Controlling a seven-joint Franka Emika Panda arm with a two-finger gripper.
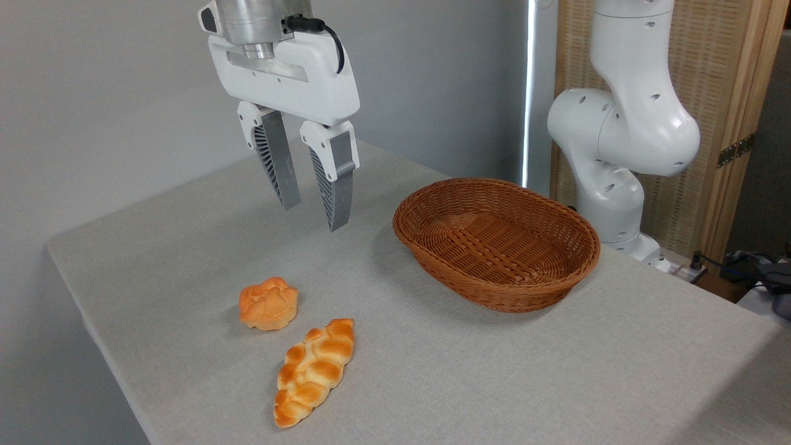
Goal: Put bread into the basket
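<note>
The bread (268, 303), a small round orange bun with a lobed top, lies on the grey table at the lower left. The brown wicker basket (544, 295) stands to its right, nothing inside it. My gripper (314, 217) hangs open in the air above the table, higher than the bread and a little to its right, left of the basket. Nothing is between its fingers.
A longer braided golden loaf (313, 371) lies just below and right of the bun, close to the picture's bottom edge. The arm's white base (618, 142) rises behind the basket at the right. The grey table (185, 247) ends at the left and back.
</note>
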